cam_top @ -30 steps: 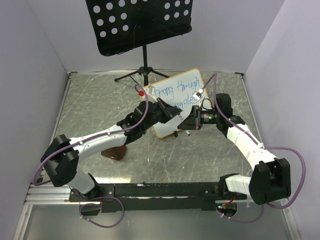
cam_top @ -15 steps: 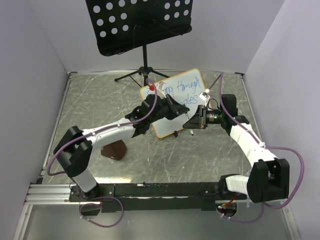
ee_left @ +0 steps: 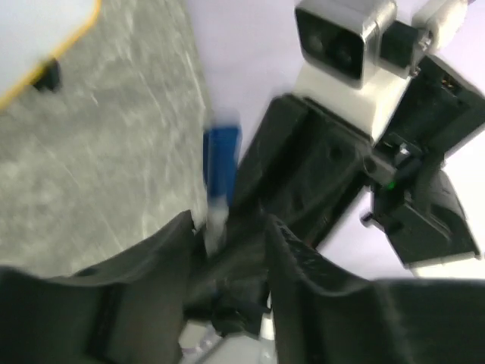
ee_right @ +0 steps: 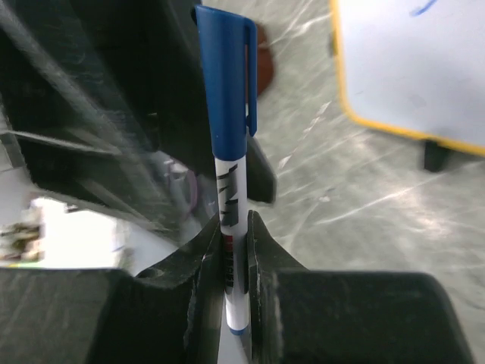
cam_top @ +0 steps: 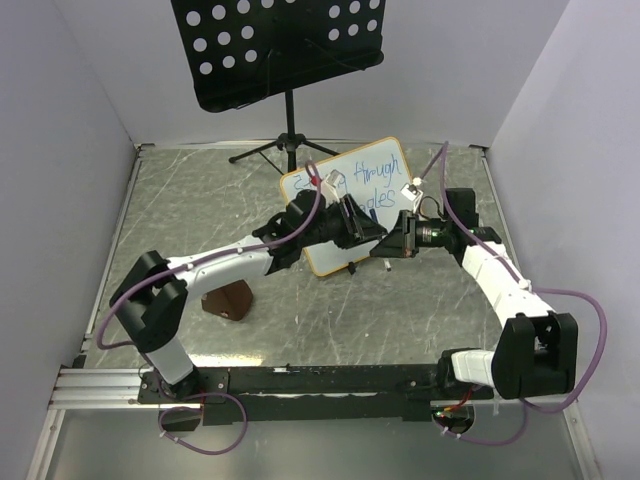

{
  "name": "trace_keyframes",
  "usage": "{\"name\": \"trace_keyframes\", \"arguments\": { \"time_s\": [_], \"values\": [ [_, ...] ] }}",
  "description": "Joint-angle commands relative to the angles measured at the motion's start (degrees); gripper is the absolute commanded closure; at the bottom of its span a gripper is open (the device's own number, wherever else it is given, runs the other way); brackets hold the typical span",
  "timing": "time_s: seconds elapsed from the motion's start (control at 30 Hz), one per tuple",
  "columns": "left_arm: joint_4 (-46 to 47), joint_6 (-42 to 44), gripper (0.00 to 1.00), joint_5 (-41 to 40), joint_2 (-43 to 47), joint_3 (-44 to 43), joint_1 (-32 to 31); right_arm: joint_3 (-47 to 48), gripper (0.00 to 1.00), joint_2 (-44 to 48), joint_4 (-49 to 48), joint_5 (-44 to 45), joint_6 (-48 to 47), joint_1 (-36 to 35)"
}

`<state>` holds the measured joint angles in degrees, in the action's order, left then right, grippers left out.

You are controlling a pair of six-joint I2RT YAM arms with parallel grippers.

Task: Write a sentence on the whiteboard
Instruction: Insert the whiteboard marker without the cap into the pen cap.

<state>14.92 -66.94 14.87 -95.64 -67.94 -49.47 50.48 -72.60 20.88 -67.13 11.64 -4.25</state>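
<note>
White walls point(cam_top: 60, 120) closed in a grey, marbled desk point(cam_top: 180, 210) on three sides. At the back stood a black perforated music stand point(cam_top: 280, 45) on a tripod. The two arms reached in from the near edge and met close together near the middle of the desk, in front of the whiteboard point(cam_top: 395, 160). The whiteboard stood propped just behind them, and the left arm covered part of it. The sentence point(cam_top: 378, 175) ran in blue across its upper part, with its left-hand letters hidden by that arm. A small brown block point(cam_top: 228, 300) lay beneath the left forearm.

The overhead view showed the left pincer point(cam_top: 372, 232) and the right pincer point(cam_top: 388, 246) almost touching, but not what either held. The right wrist view settled that. The right pincer point(cam_top: 388, 246) was clamped narrowly on the white barrel of a marker point(ee_right: 229, 174), which stood upright with its blue cap point(ee_right: 226, 76) on. The board's orange-framed corner and one black clip foot point(ee_right: 433, 155) lay beyond.

The blurred left wrist view showed the left pincer's jaws standing partly apart. The marker's capped end rose just beyond them, and the right arm's wrist camera point(ee_left: 341, 38) was close ahead. Whether the left pincer touched the marker could not be told.
</note>
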Motion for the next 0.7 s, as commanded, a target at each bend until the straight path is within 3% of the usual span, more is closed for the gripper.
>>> {"name": "trace_keyframes", "arguments": {
  "time_s": [0.0, 0.03, 0.13, 0.3, 0.5, 0.57, 0.67],
  "values": [
    [1.52, -2.41, 0.47, 16.42, 5.63, 1.94, -3.70, 2.88, 1.00, 0.87, -3.84, 5.79, -6.01, 1.26],
    [1.26, -2.23, 0.40, 16.33, 5.90, 1.59, -3.44, 2.35, 1.00, 1.66, -3.57, 5.70, -6.71, 1.26],
    [-1.90, -0.22, 0.32, 16.59, 6.95, 0.18, -2.91, 0.24, 1.00, 3.24, -4.35, 6.40, -6.28, 1.26],
    [-8.75, 3.65, 0.24, 15.45, 11.77, -0.09, -1.86, -0.47, 1.00, 5.27, -0.51, 6.14, -10.92, 2.23],
    [-21.58, 13.58, 0.21, 5.53, 21.87, 0.53, -0.37, 0.85, 1.00, 6.41, 14.50, -0.18, -29.81, 3.90],
    [-22.65, 15.43, 0.13, 1.13, 24.69, 2.54, -0.01, 1.90, 1.00, 7.29, 20.22, -0.72, -40.61, 3.99],
    [-18.54, 14.47, 0.05, 0.76, 29.62, 7.81, 1.74, 2.60, 1.00, 9.22, 29.28, -1.07, -54.32, 3.99]
  ]
}}
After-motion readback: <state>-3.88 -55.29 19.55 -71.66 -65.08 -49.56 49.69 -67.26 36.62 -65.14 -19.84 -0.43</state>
